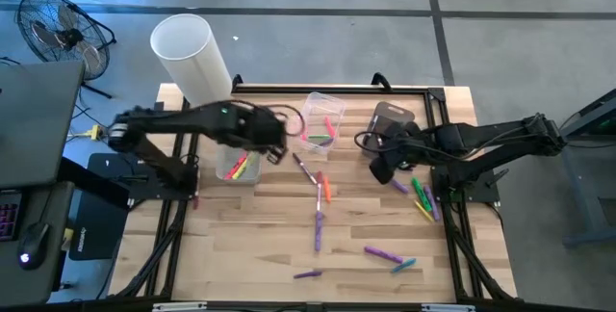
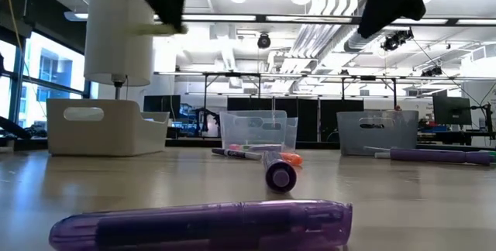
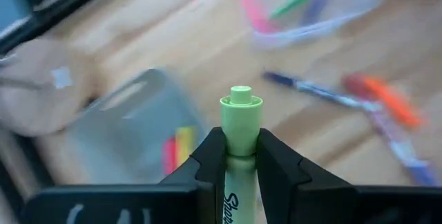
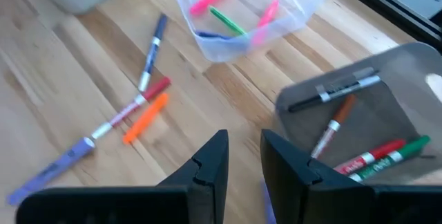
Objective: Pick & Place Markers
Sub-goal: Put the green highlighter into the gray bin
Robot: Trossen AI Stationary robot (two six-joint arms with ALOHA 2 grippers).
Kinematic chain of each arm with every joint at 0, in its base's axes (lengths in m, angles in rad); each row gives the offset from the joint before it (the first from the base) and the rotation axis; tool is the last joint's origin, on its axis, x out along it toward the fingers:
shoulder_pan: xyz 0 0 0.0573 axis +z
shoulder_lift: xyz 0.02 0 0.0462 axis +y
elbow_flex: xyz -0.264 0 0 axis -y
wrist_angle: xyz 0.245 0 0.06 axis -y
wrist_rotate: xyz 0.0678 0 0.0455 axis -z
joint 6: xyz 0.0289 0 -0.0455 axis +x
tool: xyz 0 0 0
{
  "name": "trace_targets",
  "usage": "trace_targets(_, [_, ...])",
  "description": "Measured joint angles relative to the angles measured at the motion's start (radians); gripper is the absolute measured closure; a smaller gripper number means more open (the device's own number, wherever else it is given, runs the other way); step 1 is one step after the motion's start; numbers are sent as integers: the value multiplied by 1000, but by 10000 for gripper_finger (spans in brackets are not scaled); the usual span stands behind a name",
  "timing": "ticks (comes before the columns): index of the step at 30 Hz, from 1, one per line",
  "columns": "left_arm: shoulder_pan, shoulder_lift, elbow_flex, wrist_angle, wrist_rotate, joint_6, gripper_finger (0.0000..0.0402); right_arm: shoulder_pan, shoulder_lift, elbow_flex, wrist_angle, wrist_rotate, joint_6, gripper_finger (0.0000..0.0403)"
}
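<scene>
While some markers already lie in the bins, many more wait on the table (image 1: 241, 245), so the job looks partly done. From above, the left gripper (image 1: 272, 141) hangs just beside the left bin (image 1: 238, 168), and the right gripper (image 1: 381, 166) is near the grey bin (image 1: 393, 119). From low down, a purple marker (image 2: 201, 225) lies sideways. The left wrist view shows its fingers (image 3: 210, 156) squeezing a green marker (image 3: 240, 124), cap end sticking straight out past them. The right wrist view shows its fingers (image 4: 208, 160) apart, holding nothing.

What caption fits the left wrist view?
Left gripper clamps a green marker beside the white bin.
</scene>
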Motion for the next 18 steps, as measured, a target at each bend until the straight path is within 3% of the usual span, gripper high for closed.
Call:
trace_targets(6, [111,-189,-270,81,33,-22,348,0,0,0,89,0,6,329])
trace_targets(10, [193,-252,-459,260,101,-18,348,-1,0,0,141,0,7,329])
trace_targets(18, [282,-256,-648,353,209,-31,294,-3,0,0,169,39,58,329])
